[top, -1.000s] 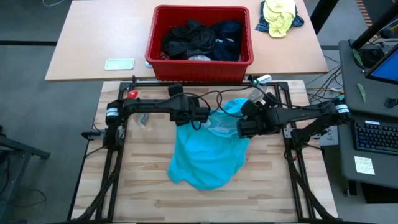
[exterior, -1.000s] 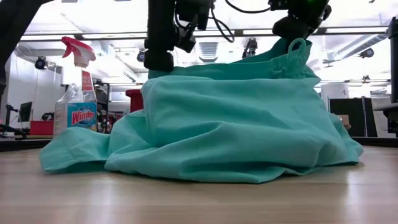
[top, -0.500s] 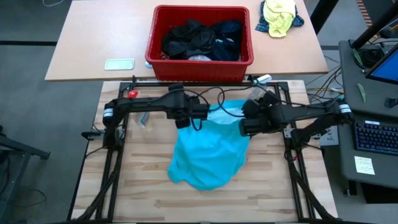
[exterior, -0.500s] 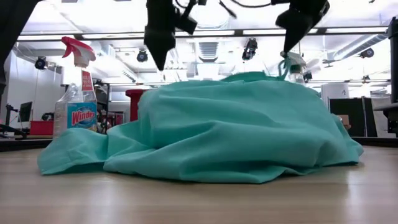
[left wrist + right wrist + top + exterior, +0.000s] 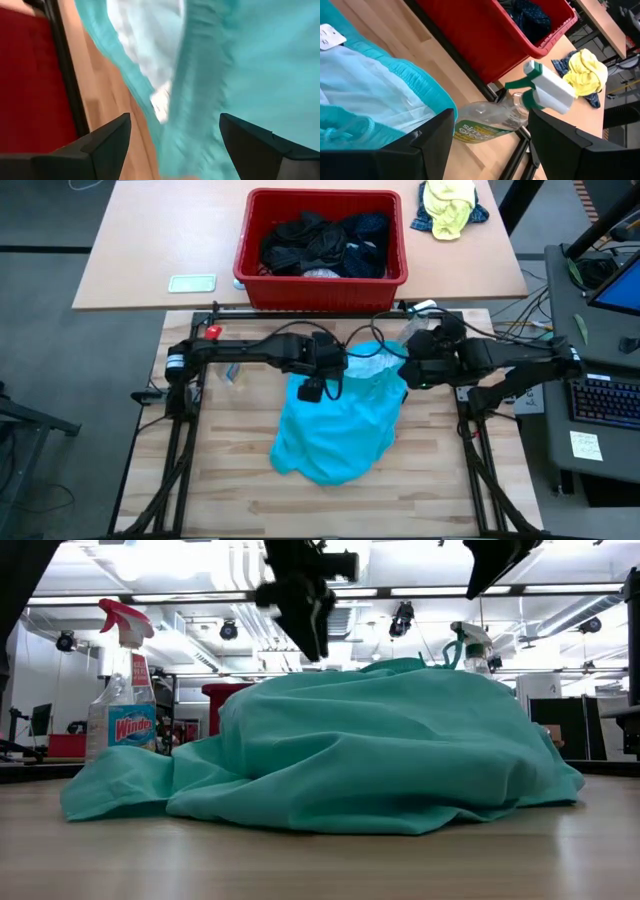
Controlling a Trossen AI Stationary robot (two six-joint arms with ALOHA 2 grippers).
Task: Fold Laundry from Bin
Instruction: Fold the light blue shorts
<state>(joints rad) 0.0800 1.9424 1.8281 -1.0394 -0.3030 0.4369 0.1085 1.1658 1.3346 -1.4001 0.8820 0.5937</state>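
We have one turquoise garment lying in a loose heap on the wooden tabletop, its gathered waistband and white lining at the end nearest the red bin. The bin sits on the farther table with the dark garments inside it.

Our left gripper hovers over the waistband end with its fingers spread and nothing between them. Our right gripper is at the garment's right edge near the green-capped spray bottle, fingers likewise apart and empty.

We judge the cloth light, limp and thin: it will sag and slide rather than hold a shape. The thicker elastic waistband, with its drawstring, looks the surest place to pinch, one gripper at each end, so the garment hangs flat when lifted. A single-layer pinch in the body would likely bunch.
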